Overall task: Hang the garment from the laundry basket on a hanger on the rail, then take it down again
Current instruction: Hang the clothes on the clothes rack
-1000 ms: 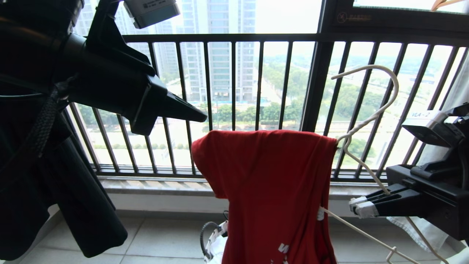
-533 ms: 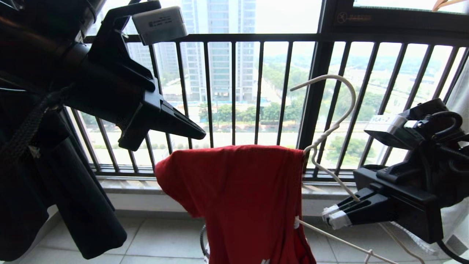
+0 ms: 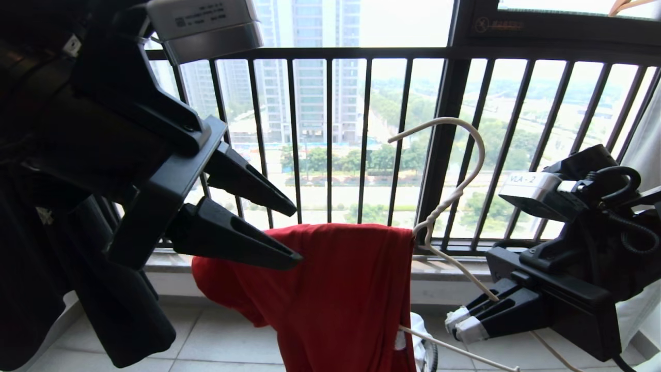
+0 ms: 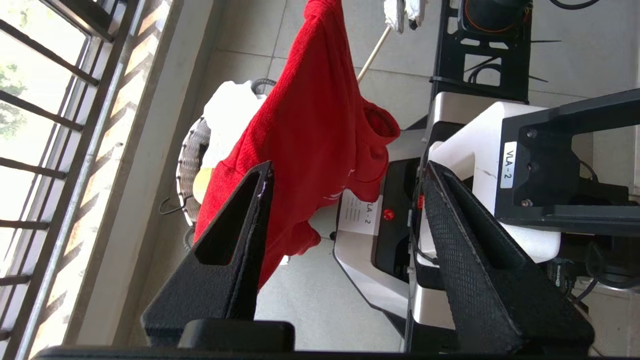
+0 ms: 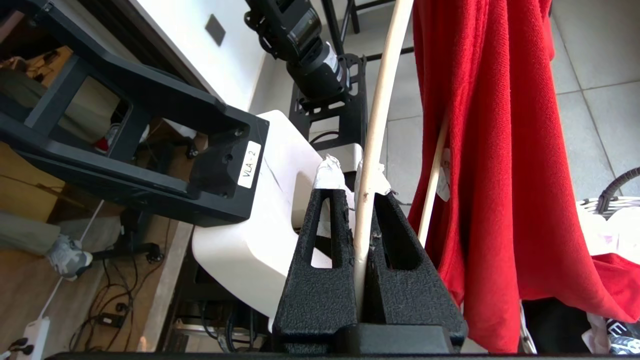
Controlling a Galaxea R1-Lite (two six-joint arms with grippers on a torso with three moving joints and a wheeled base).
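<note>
The red garment (image 3: 330, 294) hangs folded over one arm of the cream-white hanger (image 3: 454, 196), whose hook points up in front of the railing. My right gripper (image 3: 454, 325) is shut on the hanger's other wire arm (image 5: 367, 165), right of the cloth (image 5: 480, 150). My left gripper (image 3: 297, 233) is open at the garment's left shoulder, with red cloth (image 4: 310, 130) just beyond its fingertips and nothing held. The laundry basket (image 4: 187, 160) sits on the floor below, holding white cloth. The rail is out of view.
The dark balcony railing (image 3: 330, 129) stands close behind the hanger. A black garment (image 3: 119, 320) hangs at the left and a pale one (image 3: 645, 144) at the right. My white base (image 4: 480, 165) is below. A person's foot (image 5: 70, 257) is beside the base.
My left gripper has opened and rolled, its fingers now at the garment's shoulder. The right gripper has carried the hanger and garment leftward and lower.
</note>
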